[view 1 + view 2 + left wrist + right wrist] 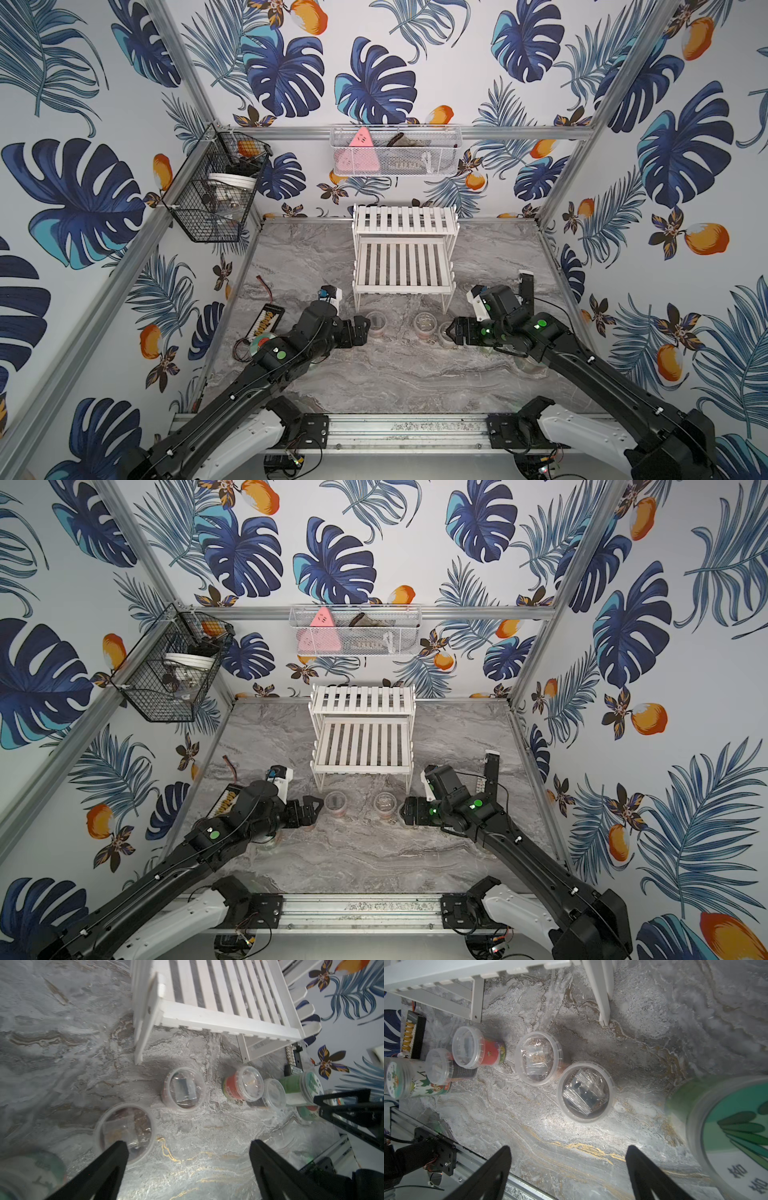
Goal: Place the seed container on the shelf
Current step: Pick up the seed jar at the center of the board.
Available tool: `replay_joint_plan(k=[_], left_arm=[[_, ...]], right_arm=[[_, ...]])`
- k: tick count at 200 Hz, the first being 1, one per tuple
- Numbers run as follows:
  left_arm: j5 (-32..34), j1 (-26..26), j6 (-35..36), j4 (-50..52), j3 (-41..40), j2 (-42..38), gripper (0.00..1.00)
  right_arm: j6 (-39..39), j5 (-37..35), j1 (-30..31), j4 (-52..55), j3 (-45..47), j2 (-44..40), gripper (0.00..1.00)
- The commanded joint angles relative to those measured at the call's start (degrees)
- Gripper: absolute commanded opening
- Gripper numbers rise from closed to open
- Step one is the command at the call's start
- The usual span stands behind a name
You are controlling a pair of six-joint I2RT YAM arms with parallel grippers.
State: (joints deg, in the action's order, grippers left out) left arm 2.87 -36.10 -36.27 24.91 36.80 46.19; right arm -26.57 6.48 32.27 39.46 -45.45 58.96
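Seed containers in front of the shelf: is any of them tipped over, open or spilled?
Nothing stands out. The seed containers stand upright on the table with their clear lids on, and no seeds lie loose around them. The shelf stands on its legs, both tiers bare.

Left arm (266, 363): forward, wrist turned inward
Left gripper (363, 328): jaws wide apart
Right arm (602, 374): forward, turned inward
Right gripper (451, 330): jaws apart
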Motion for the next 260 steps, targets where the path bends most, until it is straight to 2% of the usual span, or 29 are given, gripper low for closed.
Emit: replay_joint_plan(k=[1,43,78,144,188,226,260], left_arm=[[8.71,-7.01,1.28,-2.77,1.39,2.63,0.99],[22.05,-23.28,3.65,-3.62,6.17,11.55,0.99],[24.82,-29.45,3.54,-7.21,6.96,16.58,0.99],[25.16,-31.95,4.93,-12.02,5.83,19.15,0.99],[23.59,-32.05,9.84,-14.30,7.31,21.93,0.99],[22.36,-32.02,10.25,-15.37,6.84,23.24,0.99],[24.57,-32.07,9.99,-14.58,6.42,22.17,0.99]], right_arm=[[-1.58,-2.18,0.16,-0.35,0.53,-0.04,0.91],[-0.95,-1.01,0.16,-2.33,2.59,-3.15,0.89],[-0.86,-3.11,0.16,0.98,1.75,-1.37,0.85],[-0.51,-3.76,1.45,-0.17,1.29,0.48,0.77],[-0.33,-5.57,3.22,-0.79,0.64,2.80,0.77],[0.86,-7.36,3.87,0.10,-0.28,3.95,0.77],[0.81,-7.70,3.94,-0.38,0.18,3.95,0.76]])
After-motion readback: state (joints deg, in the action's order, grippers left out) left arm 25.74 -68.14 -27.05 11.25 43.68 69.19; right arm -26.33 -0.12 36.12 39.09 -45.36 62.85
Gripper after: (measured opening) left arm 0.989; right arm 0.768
